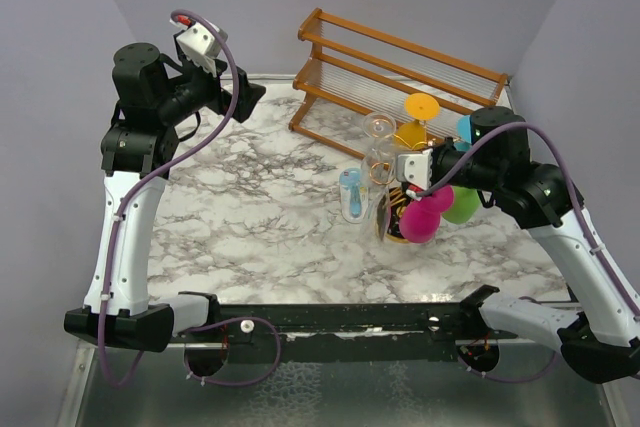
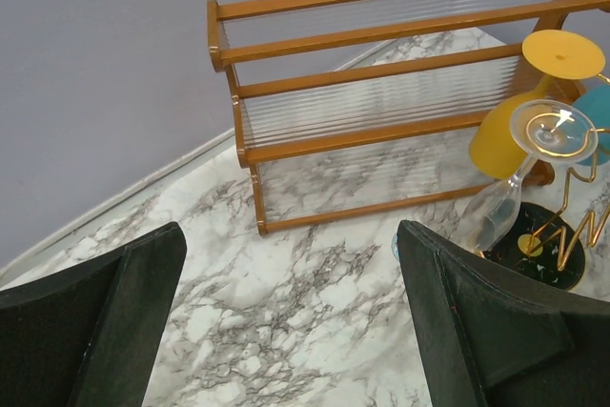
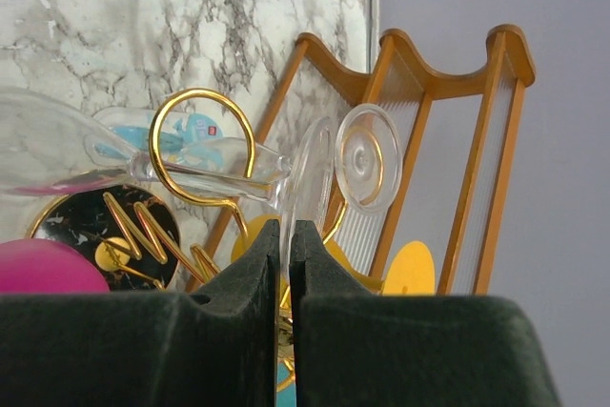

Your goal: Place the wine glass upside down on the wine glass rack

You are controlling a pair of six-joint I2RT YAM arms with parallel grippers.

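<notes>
While my right gripper (image 3: pixel 291 235) presses its black pads together at the foot of the clear wine glass (image 3: pixel 214 173), I cannot tell if it pinches | stem lies through a curled gold wire loop of the wine glass rack (image 3: pixel 203 93) | left gripper (image 2: pixel 289 235) wide apart, empty

The white, grey-veined marble-look tabletop (image 1: pixel 250 217) looks smooth. The brown wooden shelf rack (image 2: pixel 381 102) carries ribbed translucent panels. The thin gold wire stand (image 3: pixel 200 93) gleams like metal, and the clear wine glass (image 2: pixel 553 129) is glossy.
</notes>
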